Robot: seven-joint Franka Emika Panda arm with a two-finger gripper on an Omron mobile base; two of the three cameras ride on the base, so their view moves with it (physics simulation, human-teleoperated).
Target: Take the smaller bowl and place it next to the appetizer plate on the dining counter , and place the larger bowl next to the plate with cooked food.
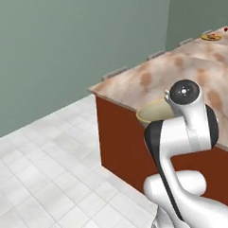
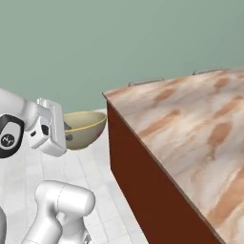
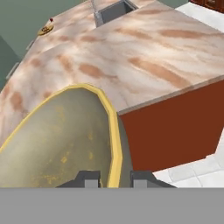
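Observation:
The larger bowl, cream outside and pale olive inside, hangs in the air just off the near corner of the dining counter. My gripper is shut on its rim, one fingertip inside and one outside. In the left base view the larger bowl peeks out from behind my arm, level with the dining counter edge. Far across the marble lie the plate with cooked food and, past it, a red morsel of the appetizer plate. The smaller bowl is out of view.
White tiled floor spreads left of the island's red-brown side. A grey recess is set into the far part of the top. Chair backs line the counter's far edge against the green wall.

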